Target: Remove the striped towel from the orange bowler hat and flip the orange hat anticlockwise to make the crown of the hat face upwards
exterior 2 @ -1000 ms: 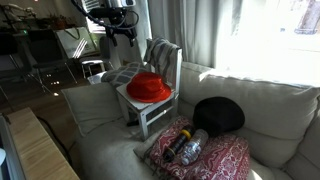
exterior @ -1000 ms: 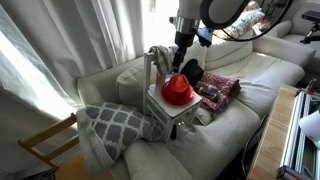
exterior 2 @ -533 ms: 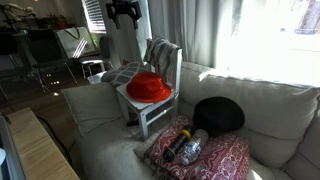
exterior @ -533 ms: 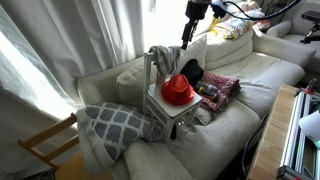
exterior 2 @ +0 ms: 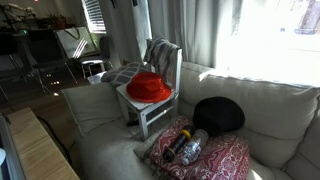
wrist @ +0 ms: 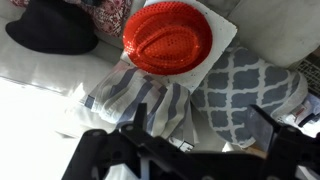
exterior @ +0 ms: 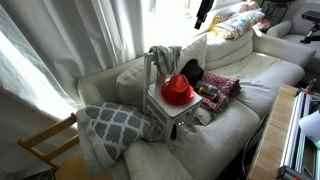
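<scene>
The orange bowler hat sits crown up on a small white chair on the couch, also seen in an exterior view and in the wrist view. The striped towel hangs over the chair's backrest, apart from the hat; it also shows in an exterior view and the wrist view. My gripper is open and empty, high above the chair. In an exterior view only its tip shows at the top edge.
A grey-and-white patterned cushion lies beside the chair. A black hat and a red patterned cloth with a bottle lie on the couch. A wooden table stands in front.
My gripper has risen up and away from the chair, leaving one exterior view almost entirely. The hat and towel have not moved.
</scene>
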You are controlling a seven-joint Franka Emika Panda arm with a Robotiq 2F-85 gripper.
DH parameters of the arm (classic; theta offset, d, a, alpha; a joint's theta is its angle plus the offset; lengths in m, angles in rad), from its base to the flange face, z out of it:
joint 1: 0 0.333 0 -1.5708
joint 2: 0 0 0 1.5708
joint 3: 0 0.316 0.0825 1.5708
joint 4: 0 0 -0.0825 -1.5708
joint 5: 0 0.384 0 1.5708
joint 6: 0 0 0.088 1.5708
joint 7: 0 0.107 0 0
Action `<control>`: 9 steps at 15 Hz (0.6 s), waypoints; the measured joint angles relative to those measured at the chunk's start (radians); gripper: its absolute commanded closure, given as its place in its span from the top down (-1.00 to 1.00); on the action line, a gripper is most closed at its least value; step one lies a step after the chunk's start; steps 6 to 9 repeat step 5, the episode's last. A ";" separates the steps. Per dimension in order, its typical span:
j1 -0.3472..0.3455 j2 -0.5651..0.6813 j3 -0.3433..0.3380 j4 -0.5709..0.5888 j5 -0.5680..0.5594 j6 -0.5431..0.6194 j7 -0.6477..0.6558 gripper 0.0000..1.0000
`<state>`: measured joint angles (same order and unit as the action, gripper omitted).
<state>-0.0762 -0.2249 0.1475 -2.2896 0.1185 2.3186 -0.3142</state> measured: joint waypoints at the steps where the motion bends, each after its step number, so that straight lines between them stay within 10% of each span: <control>1: 0.017 -0.014 -0.020 -0.006 0.001 0.000 -0.003 1.00; 9: 0.054 -0.045 -0.064 -0.023 0.002 0.001 -0.009 1.00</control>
